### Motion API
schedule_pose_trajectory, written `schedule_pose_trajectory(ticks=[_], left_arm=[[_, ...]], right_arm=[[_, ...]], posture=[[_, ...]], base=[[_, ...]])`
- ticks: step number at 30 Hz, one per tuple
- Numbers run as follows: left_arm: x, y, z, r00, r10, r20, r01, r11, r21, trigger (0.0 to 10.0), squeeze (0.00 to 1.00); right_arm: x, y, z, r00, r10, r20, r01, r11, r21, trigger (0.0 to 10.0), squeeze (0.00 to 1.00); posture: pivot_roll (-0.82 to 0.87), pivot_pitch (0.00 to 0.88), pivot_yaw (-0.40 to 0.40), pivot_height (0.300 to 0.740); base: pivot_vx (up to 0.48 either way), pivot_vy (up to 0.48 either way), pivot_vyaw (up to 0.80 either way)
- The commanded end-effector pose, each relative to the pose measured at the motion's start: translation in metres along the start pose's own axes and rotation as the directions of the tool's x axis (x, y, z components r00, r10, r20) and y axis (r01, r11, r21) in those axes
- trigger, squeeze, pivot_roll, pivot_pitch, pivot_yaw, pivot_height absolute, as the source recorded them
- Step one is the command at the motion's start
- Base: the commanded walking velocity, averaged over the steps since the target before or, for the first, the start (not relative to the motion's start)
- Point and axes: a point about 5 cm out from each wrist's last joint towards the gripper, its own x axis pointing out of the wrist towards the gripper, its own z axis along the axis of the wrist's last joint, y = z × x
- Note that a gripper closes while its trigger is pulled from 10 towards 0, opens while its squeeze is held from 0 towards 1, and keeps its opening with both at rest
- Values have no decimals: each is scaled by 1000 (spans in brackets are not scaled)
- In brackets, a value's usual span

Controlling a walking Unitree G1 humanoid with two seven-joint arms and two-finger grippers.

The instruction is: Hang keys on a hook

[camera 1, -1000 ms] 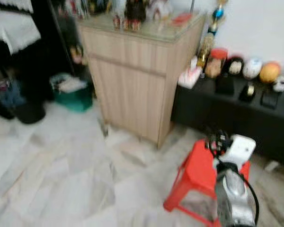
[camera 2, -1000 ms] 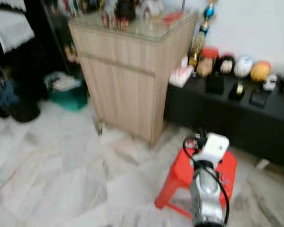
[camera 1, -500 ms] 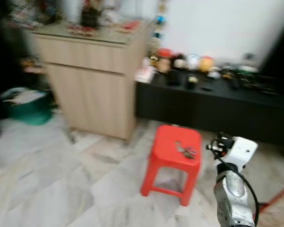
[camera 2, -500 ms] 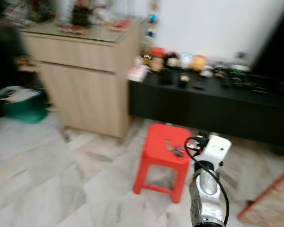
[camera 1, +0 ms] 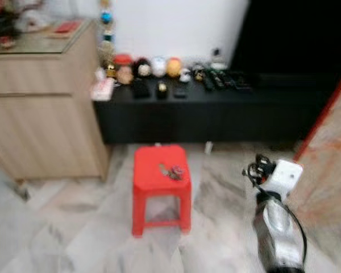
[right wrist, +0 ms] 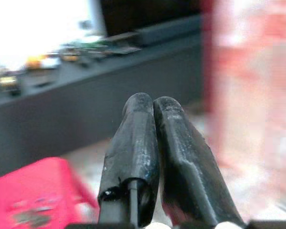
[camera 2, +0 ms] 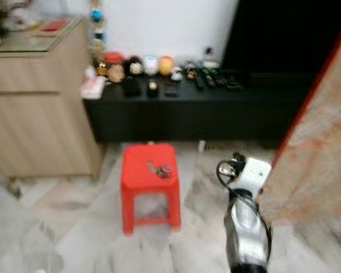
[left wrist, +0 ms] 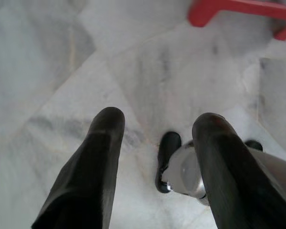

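Observation:
A small bunch of keys (camera 1: 171, 171) lies on top of a red plastic stool (camera 1: 153, 185) on the marble floor. My right arm (camera 1: 275, 222) is raised at the lower right, to the right of the stool and apart from it. In the right wrist view the right gripper (right wrist: 152, 102) is shut with nothing between its fingers, and the red stool (right wrist: 33, 191) sits low beside it with the blurred keys (right wrist: 31, 217) on top. My left gripper (left wrist: 157, 121) is open and points down at the bare floor, with a red stool leg (left wrist: 238, 9) beyond it.
A light wooden cabinet (camera 1: 40, 108) stands left of the stool. Behind the stool runs a low black bench (camera 1: 216, 114) carrying trinkets and remotes, under a dark screen. A reddish marbled panel (camera 1: 329, 148) rises at the right. Part of my own body (left wrist: 181, 167) shows below the left gripper.
The camera has swung to the right: the cabinet slid to the left edge, the stool sits left of centre and the reddish panel has come into view. My right arm has moved and turned too.

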Motion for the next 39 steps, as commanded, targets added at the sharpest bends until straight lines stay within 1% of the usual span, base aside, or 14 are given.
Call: schedule_pose_trajectory(ticks=[1,6,14,17,32,39], left_arm=[[-2,6,-3,1000,12,-16,-12,1000,0,10000,0],[-3,14,-2,1000,23,-13,-24,1000,-13,10000,0],[-4,19,-3,999,32,-13,-32,999,-29,10000,0],[-4,19,-2,999,29,-13,-30,999,-33,10000,0],[-3,14,-1,1000,14,-10,-14,999,-32,10000,0],[-3,8,-5,1000,12,-19,-13,999,-43,10000,0]], right_arm=[[1,6,4,1000,11,13,-12,1000,13,10000,0],[1,7,3,1000,10,11,-10,1000,17,10000,0],[1,8,5,1000,7,21,-7,1000,18,10000,0],[0,8,5,1000,10,25,-10,1000,-1,10000,0],[3,10,7,1000,12,28,-12,1000,-1,10000,0],[5,7,8,999,-19,28,19,1000,12,10000,0]], posture=[[16,0,-42,740],[12,0,-40,740],[8,0,-39,740],[4,0,-38,740],[8,0,-52,740],[4,0,-55,740]], base=[[0,0,-800],[0,0,-800],[0,0,-731],[0,0,0],[0,0,0],[0,0,0]])
